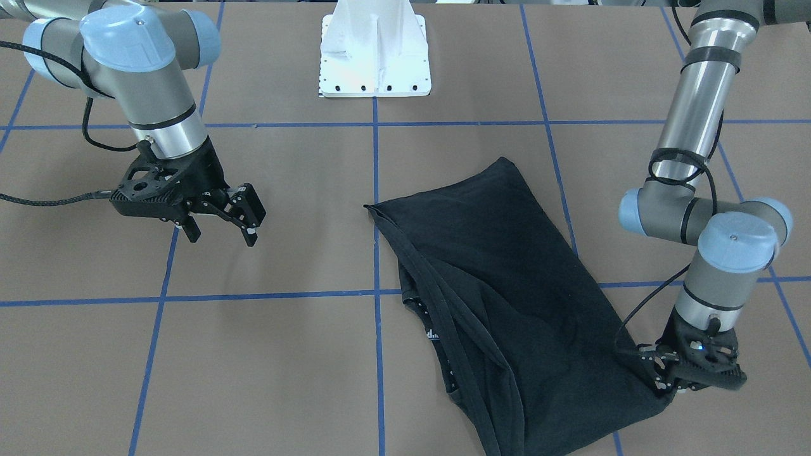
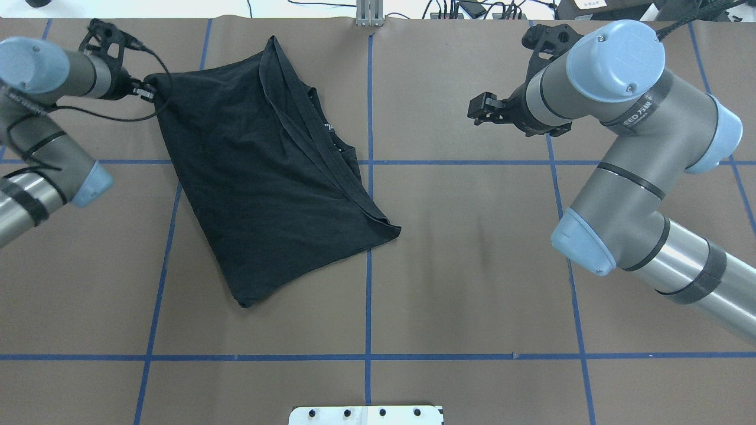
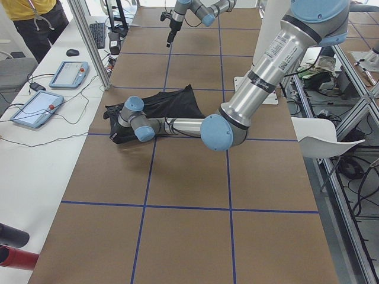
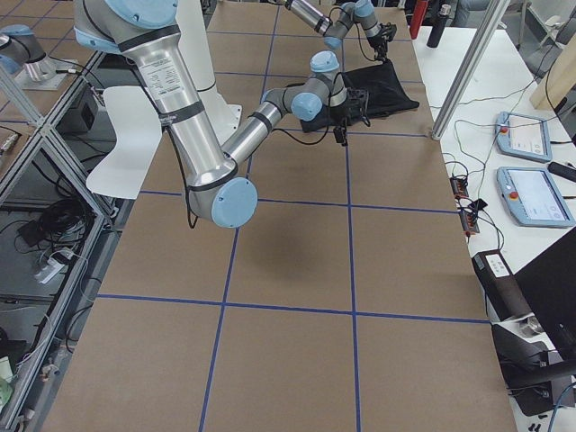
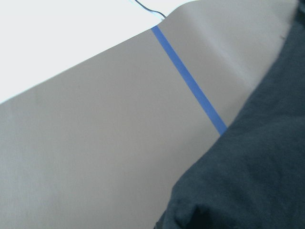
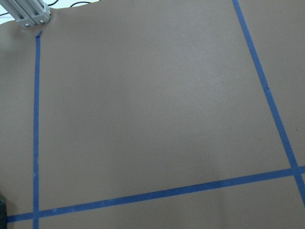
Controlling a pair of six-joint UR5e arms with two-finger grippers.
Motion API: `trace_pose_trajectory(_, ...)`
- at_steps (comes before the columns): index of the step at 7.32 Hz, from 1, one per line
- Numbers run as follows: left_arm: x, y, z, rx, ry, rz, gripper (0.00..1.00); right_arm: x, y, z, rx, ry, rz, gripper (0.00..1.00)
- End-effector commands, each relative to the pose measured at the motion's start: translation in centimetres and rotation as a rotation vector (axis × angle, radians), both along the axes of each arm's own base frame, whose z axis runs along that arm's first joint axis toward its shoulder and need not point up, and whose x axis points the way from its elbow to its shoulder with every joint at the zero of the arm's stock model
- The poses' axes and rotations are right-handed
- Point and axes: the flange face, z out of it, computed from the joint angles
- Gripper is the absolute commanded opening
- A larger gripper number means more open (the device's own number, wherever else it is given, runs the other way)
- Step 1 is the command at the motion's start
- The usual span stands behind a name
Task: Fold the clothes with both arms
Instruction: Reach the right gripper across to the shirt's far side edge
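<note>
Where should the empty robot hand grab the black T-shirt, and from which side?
Probably the pointed corner of the black short-sleeved T-shirt, approached from the robot's right. It juts toward the open right gripper over bare brown table, while the left gripper pinches the far corner.

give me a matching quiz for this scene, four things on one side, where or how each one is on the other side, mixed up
Things:
1. left gripper
2. right gripper
3. T-shirt
4. pedestal

States:
a. open, over bare table
b. white, on the robot's side of the table
c. black, lying folded over on the table
d. down at a corner of the shirt

Pairs: 1-d, 2-a, 3-c, 4-b
</note>
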Motion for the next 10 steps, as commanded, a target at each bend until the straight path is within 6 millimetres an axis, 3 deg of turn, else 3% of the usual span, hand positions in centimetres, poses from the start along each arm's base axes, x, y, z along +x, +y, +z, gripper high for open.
trace_pose_trajectory(1, -1.1, -1.5, -1.6, 0.093, 0.0, 0.011, 0.99, -1.1, 0.6, -0.1, 0.0, 0.001, -0.016, 1.0)
trace_pose_trajectory(2, -3.3, -2.0, -3.0, 0.142, 0.009, 0.066, 1.0, -2.8, 1.0, -1.1, -0.023, -0.021, -0.007, 1.0)
trace_pose_trajectory(3, -6.1, -1.8, -2.1, 0.121, 0.049, 0.128, 1.0, -4.9, 0.5, -3.3, -0.044, -0.05, 0.026, 1.0)
trace_pose_trajectory(7, -8.6, 3.1, -0.1, 0.13, 0.107, 0.166, 1.0, -19.6, -1.9, -12.7, -0.137, -0.094, 0.2, 0.99)
trace_pose_trajectory(9, -8.7, 3.3, 0.4, 0.124, 0.104, 0.165, 1.0, -25.6, -2.3, -10.5, -0.131, -0.183, 0.26, 0.96)
trace_pose_trajectory(10, -8.8, 3.3, 0.5, 0.124, 0.104, 0.163, 1.0, -27.7, -2.1, -11.1, -0.137, -0.179, 0.274, 0.95)
